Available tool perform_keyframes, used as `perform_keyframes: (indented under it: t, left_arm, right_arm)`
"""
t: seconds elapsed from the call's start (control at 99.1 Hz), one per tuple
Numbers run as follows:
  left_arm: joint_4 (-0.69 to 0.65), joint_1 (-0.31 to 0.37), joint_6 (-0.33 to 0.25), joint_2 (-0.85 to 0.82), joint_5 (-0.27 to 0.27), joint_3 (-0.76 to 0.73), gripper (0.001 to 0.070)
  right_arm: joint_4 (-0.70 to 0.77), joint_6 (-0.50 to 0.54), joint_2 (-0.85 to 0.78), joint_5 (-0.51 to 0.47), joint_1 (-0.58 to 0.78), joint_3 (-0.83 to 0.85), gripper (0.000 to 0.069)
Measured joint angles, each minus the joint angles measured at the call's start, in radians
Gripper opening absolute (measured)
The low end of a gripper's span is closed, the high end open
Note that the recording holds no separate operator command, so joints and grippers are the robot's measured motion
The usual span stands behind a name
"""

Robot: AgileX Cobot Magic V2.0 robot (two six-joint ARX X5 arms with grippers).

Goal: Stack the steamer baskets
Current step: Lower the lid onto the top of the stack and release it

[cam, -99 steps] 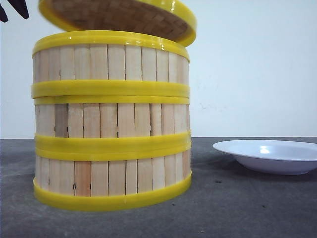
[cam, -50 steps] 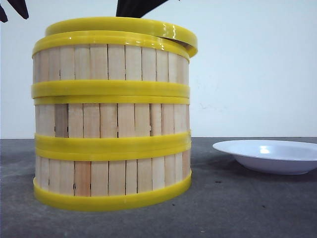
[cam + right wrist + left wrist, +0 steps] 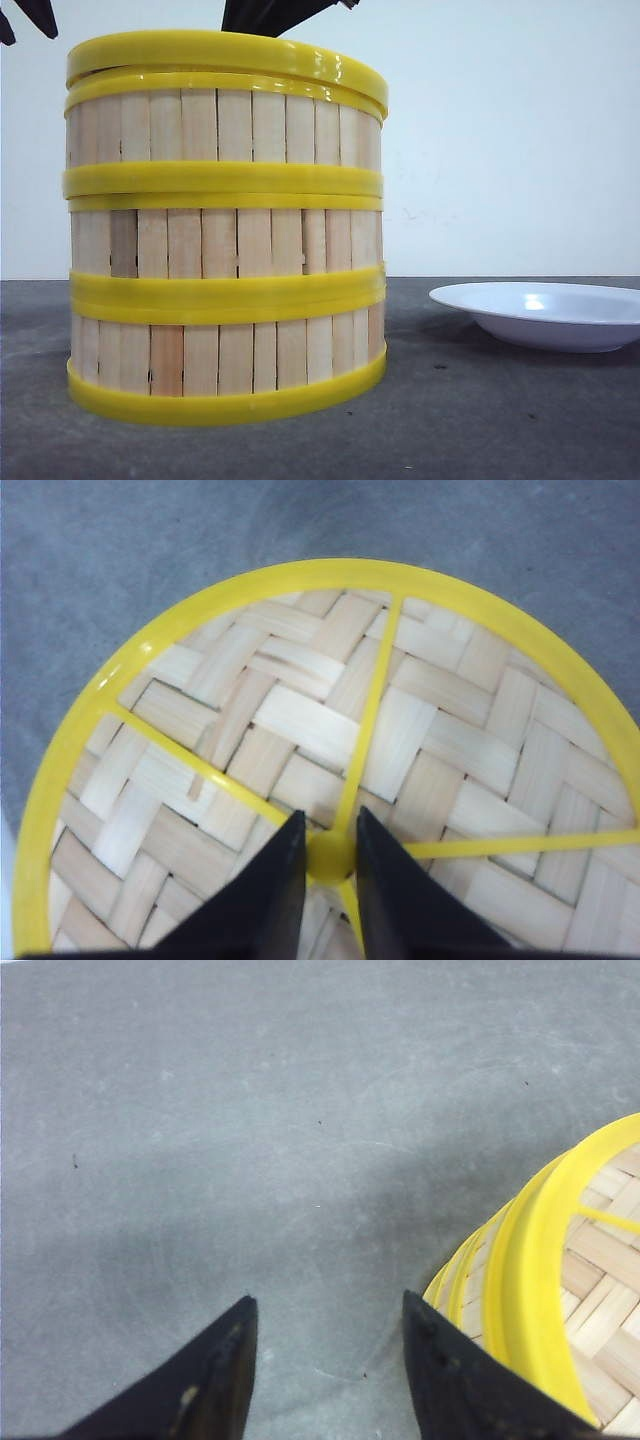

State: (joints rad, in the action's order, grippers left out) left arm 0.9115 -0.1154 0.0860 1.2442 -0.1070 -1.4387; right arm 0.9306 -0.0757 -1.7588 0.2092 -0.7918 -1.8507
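Three steamer baskets stand stacked in one column near the front of the table: bottom (image 3: pixel 225 360), middle (image 3: pixel 225 245), top (image 3: pixel 225 130). A woven lid (image 3: pixel 300 710) with a yellow rim (image 3: pixel 225 50) lies on the top basket. My right gripper (image 3: pixel 330 814) is shut on the lid's yellow knob (image 3: pixel 330 855); its dark fingers (image 3: pixel 265 15) show just above the rim. My left gripper (image 3: pixel 330 1305) hangs open and empty over the grey table, just to the left of the stack (image 3: pixel 470 1290), level with its top.
A white shallow plate (image 3: pixel 545 315) sits on the dark grey table (image 3: pixel 480 420) to the right of the stack. A pale wall (image 3: pixel 500 150) stands behind the table.
The lid came down from a tilted position above the stack and now sits on the top basket, with the right gripper still holding its knob. The left gripper stayed put.
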Motion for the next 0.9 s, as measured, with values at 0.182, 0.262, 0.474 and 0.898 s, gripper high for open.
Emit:
perform_keyframes:
  t: [0.182,0.262,0.474,0.898]
  left_arm:
    - [0.0,0.0,0.0,0.0,0.0,0.0,0.0269]
    - [0.0,0.0,0.0,0.0,0.0,0.0,0.0269]
    - [0.0,0.0,0.0,0.0,0.0,0.0,0.0269]
    - [0.0,0.0,0.0,0.0,0.0,0.0,0.0269]
  right_arm:
    - [-0.001,-0.003,-0.006,0.0,0.0,0.0,0.0057]
    - [-0.002,-0.003,-0.013,0.001,0.0,-0.005,0.0057]
    - [-0.006,-0.006,-0.02,-0.001,-0.006,-0.006,0.0057]
    - [-0.019,-0.006,-0.023,0.0,-0.006,-0.006,0.0342]
